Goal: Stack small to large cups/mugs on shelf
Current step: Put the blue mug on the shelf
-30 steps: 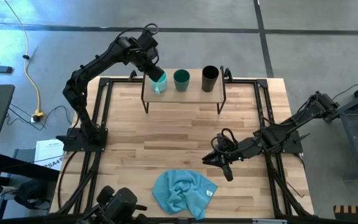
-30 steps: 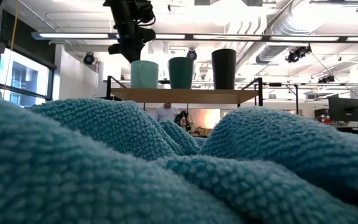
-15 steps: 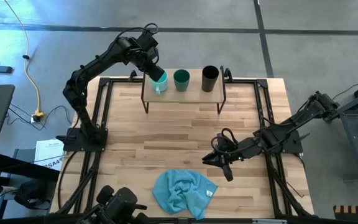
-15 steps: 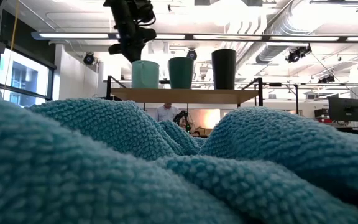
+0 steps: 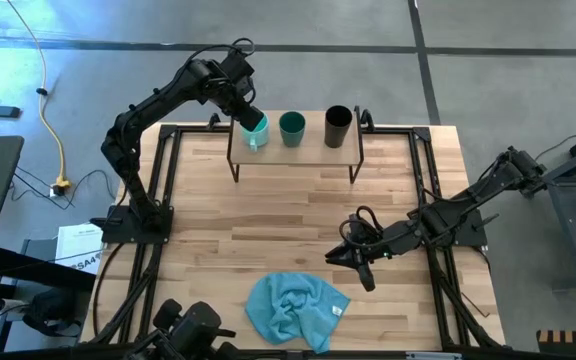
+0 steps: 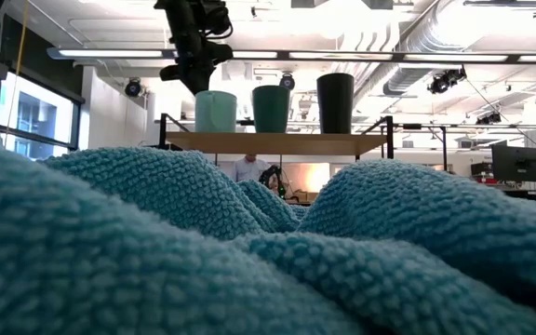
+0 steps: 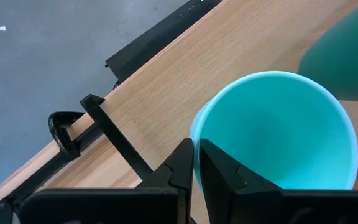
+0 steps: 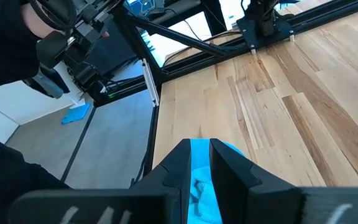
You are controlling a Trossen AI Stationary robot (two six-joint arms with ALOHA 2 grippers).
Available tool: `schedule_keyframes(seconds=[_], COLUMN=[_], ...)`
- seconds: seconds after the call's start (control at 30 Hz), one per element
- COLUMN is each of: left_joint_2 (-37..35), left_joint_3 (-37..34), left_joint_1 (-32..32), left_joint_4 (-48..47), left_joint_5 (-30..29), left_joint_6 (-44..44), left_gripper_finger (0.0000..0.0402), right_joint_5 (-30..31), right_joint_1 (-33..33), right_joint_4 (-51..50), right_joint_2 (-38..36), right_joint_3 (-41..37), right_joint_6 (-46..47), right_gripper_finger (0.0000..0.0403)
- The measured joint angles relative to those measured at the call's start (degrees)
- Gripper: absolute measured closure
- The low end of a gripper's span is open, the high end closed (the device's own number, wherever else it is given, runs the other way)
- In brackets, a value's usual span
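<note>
Left tool (image 7: 195, 169) pinches turquoise mug's (image 7: 278, 134) rim on shelf (image 5: 313, 147).

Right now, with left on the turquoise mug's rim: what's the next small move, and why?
Probably open the left tool and lift clear: the turquoise mug already stands on the shelf beside the teal cup and black cup.

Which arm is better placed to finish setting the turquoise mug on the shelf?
Left. Its end effector is pinched on the rim of the turquoise mug at the shelf. The right end effector sits high over the table, far away.
</note>
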Motion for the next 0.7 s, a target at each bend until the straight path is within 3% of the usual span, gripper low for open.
schedule_keyframes(seconds=[0.7], left_joint_2=[0.00], left_joint_3=[0.00], left_joint_1=[0.00], left_joint_4=[1.04], left_joint_5=[1.33], left_joint_6=[-1.61], left_gripper_finger=[0.0385], right_joint_5=[-0.02], right_joint_1=[0.00], right_joint_4=[-0.06], right_joint_2=[0.00], right_joint_3=[0.02], right_joint_6=[-0.17], right_gripper_finger=[0.0353])
